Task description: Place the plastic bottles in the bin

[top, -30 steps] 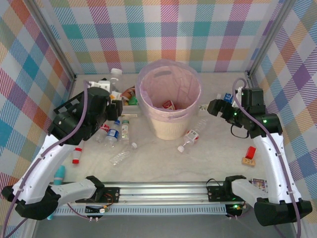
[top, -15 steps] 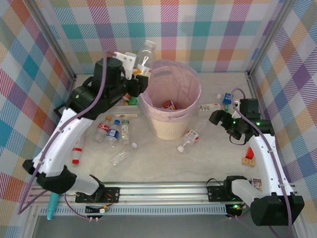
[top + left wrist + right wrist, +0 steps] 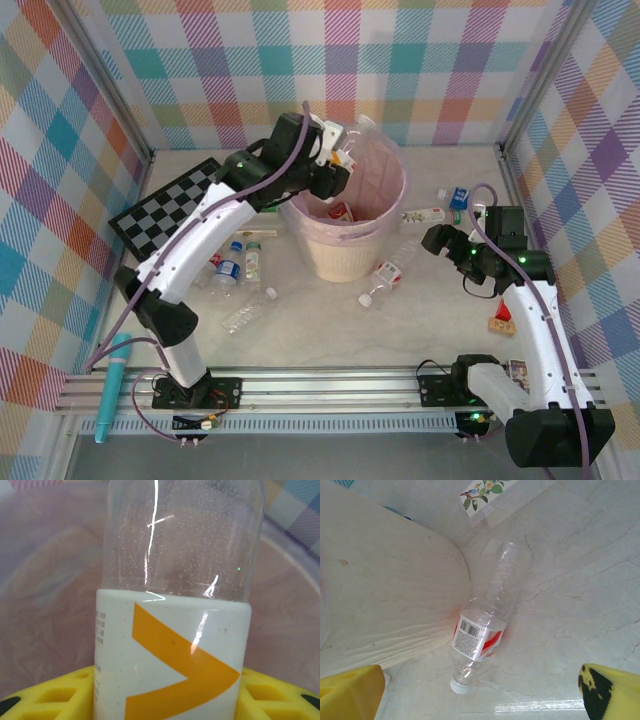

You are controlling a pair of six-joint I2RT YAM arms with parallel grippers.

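Note:
My left gripper [image 3: 338,162] is shut on a clear plastic bottle [image 3: 175,630] with a white label and an orange chevron, held at the far left rim of the bin [image 3: 390,215]. The bin's pink liner [image 3: 45,605] lies behind the bottle. A small red-and-white item [image 3: 340,210] lies inside the bin. My right gripper [image 3: 480,690] is open above a clear bottle [image 3: 480,637] with a red label and a white cap, which lies on the table against the bin's wall [image 3: 385,605]. Several more bottles [image 3: 230,272] lie left of the bin.
A checkered board [image 3: 160,205] lies at the far left. A teal stick [image 3: 112,385] rests by the front rail. A small red block [image 3: 507,308] sits at the right. A flowered box [image 3: 490,500] and a small blue item [image 3: 458,197] lie behind the right gripper.
The left arm has swung the chevron bottle right, to the bin's rim. The right gripper has dropped slightly toward the bottle beside the bin.

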